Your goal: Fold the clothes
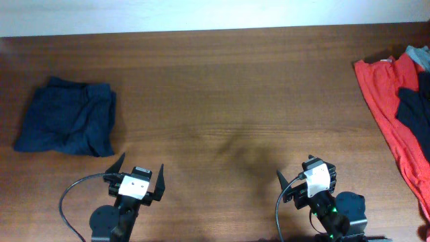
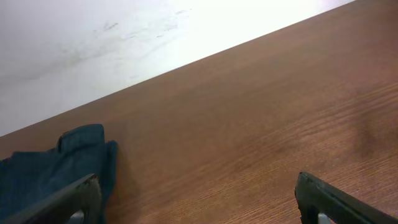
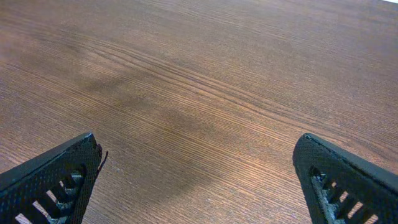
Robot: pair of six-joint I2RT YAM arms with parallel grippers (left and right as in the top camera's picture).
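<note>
The left gripper (image 1: 139,171) hangs wide open over the wooden table (image 1: 228,101), holding nothing. The folded navy garment (image 1: 64,126) lies ahead of it and to its left (the wrist view catches only one corner, the rest cut off). The right gripper (image 1: 306,176) is spread just as wide and empty. Far to its right and ahead, a red garment (image 1: 390,114) runs off the frame. A dark garment (image 1: 411,111) lies on it, also cropped, its shape and markings unreadable.
</note>
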